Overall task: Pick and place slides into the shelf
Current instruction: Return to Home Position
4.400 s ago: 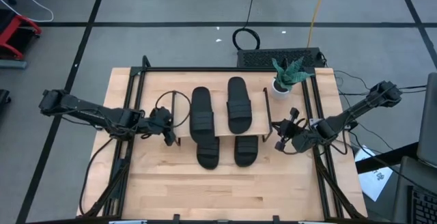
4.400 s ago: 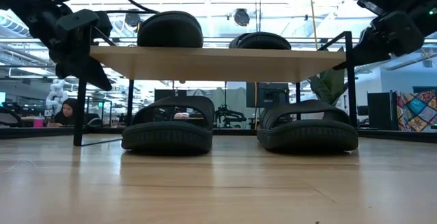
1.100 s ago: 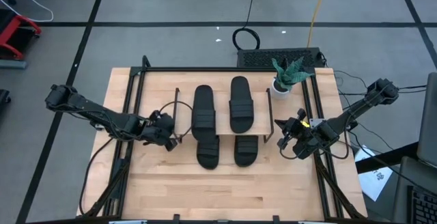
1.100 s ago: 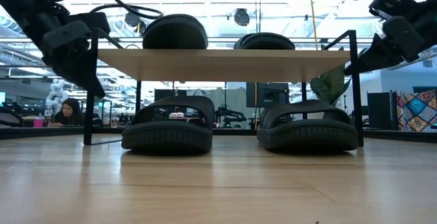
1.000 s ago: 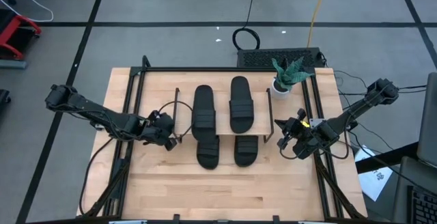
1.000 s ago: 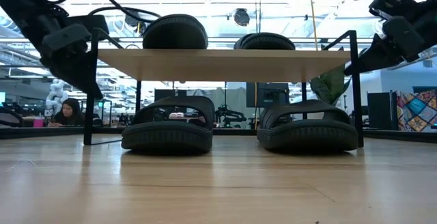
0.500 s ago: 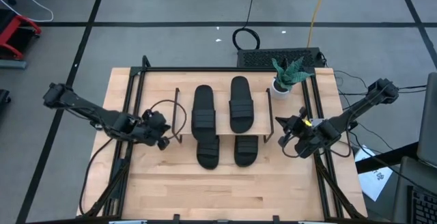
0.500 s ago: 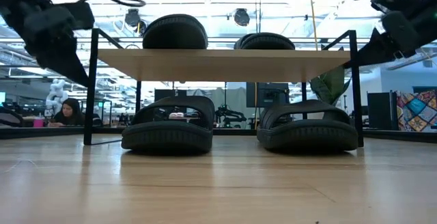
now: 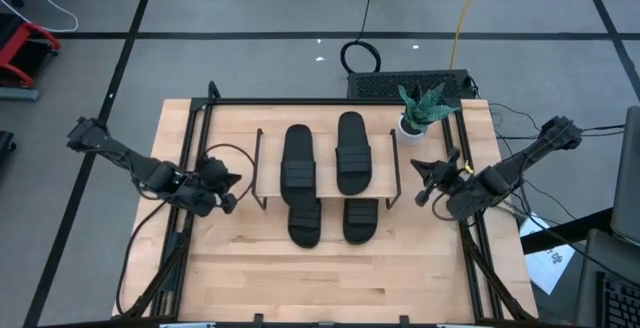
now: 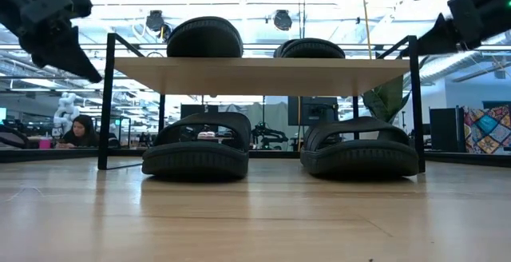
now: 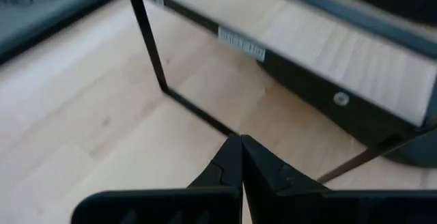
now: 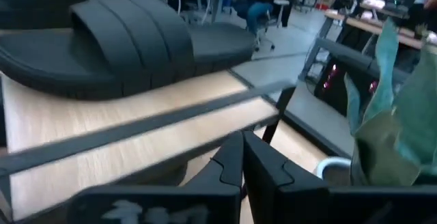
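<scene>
The shelf (image 9: pixel 325 146) stands mid-table on thin dark legs, and its light board (image 10: pixel 255 64) carries two black slides (image 9: pixel 298 163) (image 9: pixel 352 153) lying on their soles. Two more slides (image 10: pixel 196 154) (image 10: pixel 359 152) sit on the table beneath it, toes poking out toward the near edge (image 9: pixel 304 224) (image 9: pixel 360 218). My left gripper (image 9: pixel 233 181) (image 11: pixel 240 142) hovers shut just left of the shelf's left leg, apart from it. My right gripper (image 9: pixel 418 169) (image 12: pixel 242 139) is shut, raised beside the shelf's right end at board height.
A small potted plant (image 9: pixel 420 113) stands behind the shelf's right end, close to my right gripper. Black frame rails (image 9: pixel 200 128) run along the table's sides. Bare wood (image 9: pixel 330 278) lies toward the near edge. A person (image 10: pixel 80 130) sits far off in the room.
My left gripper has drawn back from the shelf's left leg toward the table's left edge and risen. My right gripper has risen and moved toward the far edge beside the shelf's right end. Both stay shut. The shelf and the slides on it have shifted slightly to the right; the slides beneath have not moved.
</scene>
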`<state>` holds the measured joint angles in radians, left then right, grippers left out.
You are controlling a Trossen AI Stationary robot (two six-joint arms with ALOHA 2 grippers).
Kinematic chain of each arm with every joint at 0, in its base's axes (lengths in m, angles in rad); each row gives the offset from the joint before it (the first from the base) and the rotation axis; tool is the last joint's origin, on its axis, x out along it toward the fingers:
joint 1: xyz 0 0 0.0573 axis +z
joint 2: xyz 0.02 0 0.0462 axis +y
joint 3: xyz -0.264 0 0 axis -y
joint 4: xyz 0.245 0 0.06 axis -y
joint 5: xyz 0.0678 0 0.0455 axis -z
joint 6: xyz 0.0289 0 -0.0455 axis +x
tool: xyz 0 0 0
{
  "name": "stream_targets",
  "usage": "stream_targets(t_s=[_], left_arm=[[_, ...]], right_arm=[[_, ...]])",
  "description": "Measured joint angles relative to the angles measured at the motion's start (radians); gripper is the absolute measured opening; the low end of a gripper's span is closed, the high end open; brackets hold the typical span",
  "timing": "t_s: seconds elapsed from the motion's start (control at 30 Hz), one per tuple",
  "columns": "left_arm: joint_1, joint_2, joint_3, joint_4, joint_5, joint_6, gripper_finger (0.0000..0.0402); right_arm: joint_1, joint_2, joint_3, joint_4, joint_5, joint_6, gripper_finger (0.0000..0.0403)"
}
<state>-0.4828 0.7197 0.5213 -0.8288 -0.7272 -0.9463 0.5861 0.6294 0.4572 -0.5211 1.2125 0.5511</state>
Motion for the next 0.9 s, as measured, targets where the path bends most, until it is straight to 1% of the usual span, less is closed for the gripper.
stream_targets(t_s=[0.1, 0.23, 0.3, 0.37, 0.43, 0.5, 0.6, 0.67, 0.77, 0.83, 0.9], left_arm=[[-0.026, -0.010, 0.015, 0.003, -0.056, 0.044, 0.0000], [-0.085, -0.012, 0.071, 0.045, -0.125, 0.185, 0.0000], [-0.128, -0.003, 0.100, 0.104, -0.141, 0.312, 0.0000], [-0.180, 0.012, 0.113, 0.229, -0.137, 0.499, 0.0000], [-0.235, 0.032, 0.113, 0.387, -0.110, 0.710, 0.0000], [-0.286, 0.060, 0.113, 0.552, -0.082, 0.907, 0.0000], [-0.336, 0.110, 0.113, 0.753, -0.021, 1.135, 0.0000], [-0.338, 0.142, 0.113, 0.867, 0.051, 1.260, 0.0000], [-0.309, 0.176, 0.113, 0.977, 0.151, 1.418, 0.0000], [-0.267, 0.181, 0.125, 0.990, 0.177, 1.474, 0.0000], [-0.206, 0.178, 0.150, 0.973, 0.185, 1.488, 0.0000]], right_arm=[[0.000, -0.050, 0.000, 0.066, 0.012, -0.109, 0.0000], [0.025, -0.105, 0.000, 0.288, 0.000, -0.324, 0.0000], [0.052, -0.120, 0.000, 0.438, -0.036, -0.463, 0.0000], [0.087, -0.126, 0.000, 0.588, -0.129, -0.621, 0.0000], [0.124, -0.123, 0.001, 0.714, -0.252, -0.736, 0.0000], [0.157, -0.109, 0.001, 0.809, -0.349, -0.805, 0.0000], [0.190, -0.074, 0.002, 0.867, -0.414, -0.851, 0.0000], [0.194, -0.045, 0.002, 0.872, -0.455, -0.861, 0.0000], [0.172, 0.010, 0.002, 0.942, -0.553, -0.913, 0.0000], [0.150, 0.039, 0.015, 0.979, -0.590, -0.962, 0.0000], [0.120, 0.052, 0.053, 0.968, -0.612, -0.997, 0.0000]])
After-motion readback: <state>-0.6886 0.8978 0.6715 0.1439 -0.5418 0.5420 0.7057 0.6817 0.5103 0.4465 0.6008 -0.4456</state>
